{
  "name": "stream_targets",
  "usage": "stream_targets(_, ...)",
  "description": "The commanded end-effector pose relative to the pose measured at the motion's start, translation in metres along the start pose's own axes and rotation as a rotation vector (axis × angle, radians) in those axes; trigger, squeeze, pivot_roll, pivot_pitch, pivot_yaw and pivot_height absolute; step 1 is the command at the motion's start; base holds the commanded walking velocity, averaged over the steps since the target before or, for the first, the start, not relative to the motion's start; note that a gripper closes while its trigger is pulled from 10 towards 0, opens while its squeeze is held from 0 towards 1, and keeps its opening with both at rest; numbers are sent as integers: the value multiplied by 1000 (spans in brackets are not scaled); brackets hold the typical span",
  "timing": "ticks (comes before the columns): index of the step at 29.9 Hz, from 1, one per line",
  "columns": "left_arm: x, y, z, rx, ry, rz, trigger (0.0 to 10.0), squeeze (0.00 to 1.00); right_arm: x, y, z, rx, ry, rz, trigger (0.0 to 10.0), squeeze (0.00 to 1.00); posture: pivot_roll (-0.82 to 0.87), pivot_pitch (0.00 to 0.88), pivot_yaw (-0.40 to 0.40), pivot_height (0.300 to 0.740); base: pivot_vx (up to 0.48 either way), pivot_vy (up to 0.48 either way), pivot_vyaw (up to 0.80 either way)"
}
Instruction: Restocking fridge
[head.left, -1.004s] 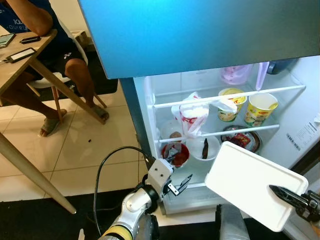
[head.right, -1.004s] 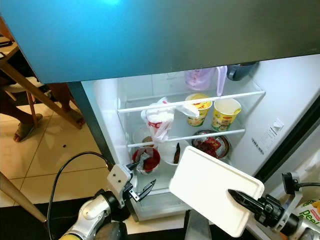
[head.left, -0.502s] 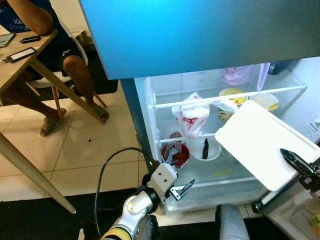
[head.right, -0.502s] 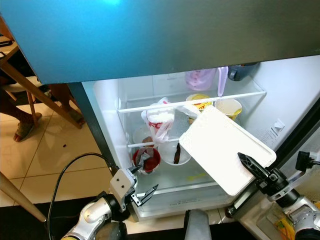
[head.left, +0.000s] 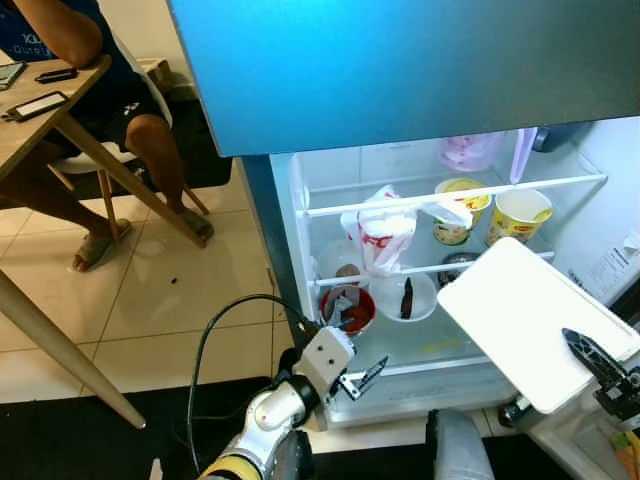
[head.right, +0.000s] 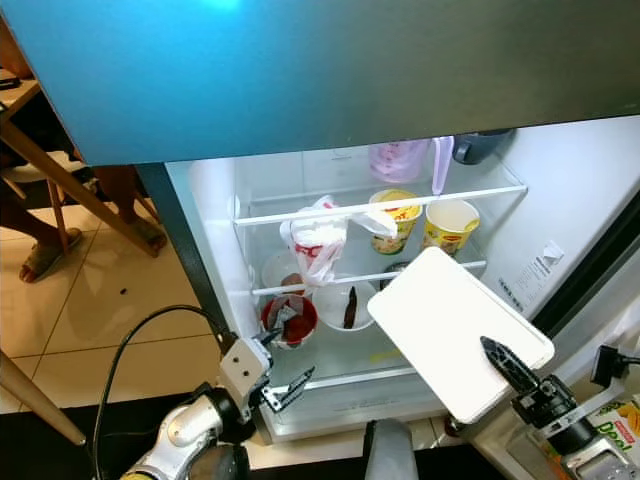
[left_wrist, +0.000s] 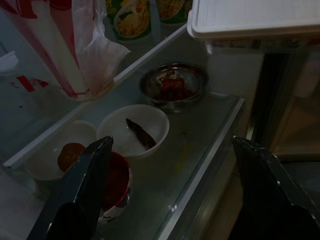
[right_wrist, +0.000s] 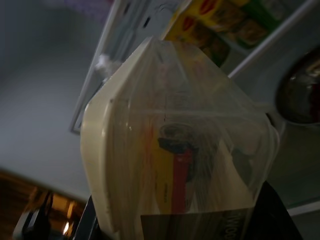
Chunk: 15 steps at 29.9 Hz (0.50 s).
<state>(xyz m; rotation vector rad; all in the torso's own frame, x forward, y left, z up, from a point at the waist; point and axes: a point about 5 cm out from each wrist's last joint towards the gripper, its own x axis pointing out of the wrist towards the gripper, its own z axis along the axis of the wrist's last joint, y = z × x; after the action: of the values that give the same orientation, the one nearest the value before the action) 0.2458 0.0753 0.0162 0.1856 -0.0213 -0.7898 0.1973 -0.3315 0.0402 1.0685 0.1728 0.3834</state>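
My right gripper (head.left: 588, 357) is shut on a flat clear food container with a white lid (head.left: 528, 320), held tilted in front of the open fridge's lower glass shelf (head.left: 440, 345). Through the container's clear wall (right_wrist: 175, 150) the right wrist view shows red and yellow contents. My left gripper (head.left: 362, 378) is open and holds nothing, low at the shelf's front left corner. On that shelf sit a red bowl (head.left: 350, 308), a white bowl with a dark chili (left_wrist: 134, 131) and a steel bowl (left_wrist: 173, 86). A white and red plastic bag (head.left: 385, 230) hangs over the glass shelf.
Two yellow cup noodles (head.left: 519, 215) and a pink jug (head.left: 470, 150) stand on the upper shelves. The blue freezer door (head.left: 400, 70) overhangs the opening. The open fridge door (head.right: 600, 300) is on the right. A person (head.left: 80, 60) sits at a wooden table (head.left: 60, 130) to the left.
The right gripper shifted the container a little at about the same height and turned it; it now covers the steel bowl. The left gripper barely moved.
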Motion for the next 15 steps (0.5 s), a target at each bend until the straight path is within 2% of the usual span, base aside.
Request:
stream_targets(1, -2, -2, -2, 6, 6, -6, 10000, 0, 1, -2, 5, 24, -99, -21, 10000, 0, -145, 0, 1, 585, 0, 0, 0)
stream_targets(9, -1, -1, -1, 6, 2, 4, 10000, 0, 6, -6, 6, 67, -202, -68, 10000, 0, -144, 0, -2, 585, 0, 0, 0)
stream_targets(12, -1, -1, -1, 4, -1, 5, 10000, 0, 13, -6, 6, 82, -237, -69, 10000, 0, -145, 0, -1, 585, 0, 0, 0)
stream_targets(15, 0, -2, 0, 4, -5, 5, 10000, 0, 22, -7, 1, 108, -228, -92, 10000, 0, -145, 0, -1, 585, 0, 0, 0)
